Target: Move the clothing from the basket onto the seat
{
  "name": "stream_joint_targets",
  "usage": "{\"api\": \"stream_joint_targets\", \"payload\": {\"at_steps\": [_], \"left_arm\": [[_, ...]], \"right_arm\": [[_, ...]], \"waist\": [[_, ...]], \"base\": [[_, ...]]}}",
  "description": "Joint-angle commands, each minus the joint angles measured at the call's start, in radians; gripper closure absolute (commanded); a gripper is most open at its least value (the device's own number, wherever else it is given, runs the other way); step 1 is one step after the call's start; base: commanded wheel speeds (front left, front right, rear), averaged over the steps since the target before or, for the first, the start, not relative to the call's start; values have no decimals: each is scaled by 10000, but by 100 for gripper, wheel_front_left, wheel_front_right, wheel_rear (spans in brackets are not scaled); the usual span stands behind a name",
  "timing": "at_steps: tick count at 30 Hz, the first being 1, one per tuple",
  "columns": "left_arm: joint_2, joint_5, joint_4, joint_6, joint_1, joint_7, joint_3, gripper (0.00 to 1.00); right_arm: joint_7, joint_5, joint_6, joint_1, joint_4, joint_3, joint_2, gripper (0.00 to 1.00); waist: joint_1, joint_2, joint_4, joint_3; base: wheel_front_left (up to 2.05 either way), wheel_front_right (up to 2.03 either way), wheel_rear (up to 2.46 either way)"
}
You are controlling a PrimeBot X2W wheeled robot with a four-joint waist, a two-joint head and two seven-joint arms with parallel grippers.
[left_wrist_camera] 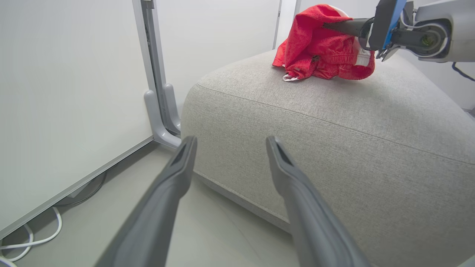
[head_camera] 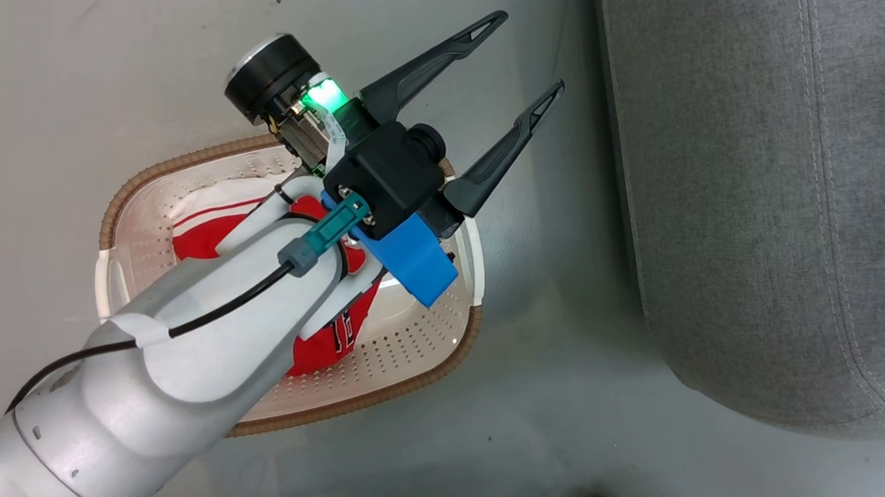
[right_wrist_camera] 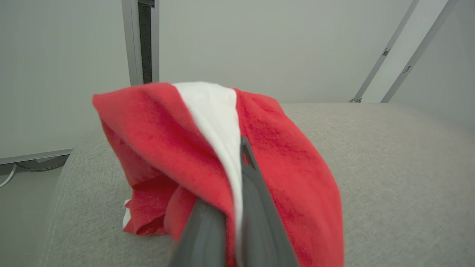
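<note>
When ranked by size, first the large light-grey fabric-upholstered seat (head_camera: pixel 759 222), rounded at the edges and crossed by a seam line, at the right of the head view. Next, the small cream-white perforated plastic basket (head_camera: pixel 414 339) with brown woven-look rim, on the floor near the seat but apart from it, partly hidden under the pale left forearm (head_camera: pixel 199 326). Inside the basket, one soft bright-red garment with white trim (head_camera: pixel 321 352), crumpled on the bottom. On top of the seat, a second bright-red garment with a broad white panel (left_wrist_camera: pixel 319 48), lower folds touching the cushion, upper part pinched up by the right gripper (left_wrist_camera: pixel 332 26), clamped tight on the cloth. Smallest, the left gripper (head_camera: pixel 525 54), spread wide and empty, poised above the basket's far rim, fingers pointing toward the seat. Handling, as judged: light, limp, unbreakable cloth, likely to drape, bunch and trail rather than keep shape. Best pinched at a raised fold or thick hem near the middle of the heap, deep enough to avoid slipping free or dragging on the rim.
</note>
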Motion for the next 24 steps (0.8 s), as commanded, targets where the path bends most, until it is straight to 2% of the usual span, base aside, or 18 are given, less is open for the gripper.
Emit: {"api": "stream_joint_targets", "payload": {"at_steps": [1,5,6,7,8,15,24], "left_arm": [[-4,-51,40,40,-147,-77,-19,0],[-23,-73,112,41,-170,-109,-32,0],[-28,-66,139,49,-162,-132,-38,0],[-32,-87,170,55,-146,-158,-41,0],[-39,-104,201,64,-119,-187,-41,0],[-202,-242,444,81,156,-450,-66,0],[-401,-569,963,141,985,-805,51,0]], "right_arm": [[-38,73,2,144,180,31,55,100],[-37,250,2,254,590,53,162,100],[-38,249,2,241,612,67,159,75],[-38,220,2,258,604,74,150,2],[-38,196,2,333,578,78,175,0],[-38,140,2,1200,224,222,327,0],[-38,-7,2,3466,-878,829,630,0]], "waist": [[-1,0,30,-1],[-1,0,52,-49],[-1,0,49,-80],[-1,0,44,-126],[-1,0,36,-190],[-1,0,98,-833],[-1,0,231,-2427]], "base": [[0,0,0],[0,0,0],[0,0,0],[0,0,0],[0,0,0],[0,0,0],[0,0,0]]}}
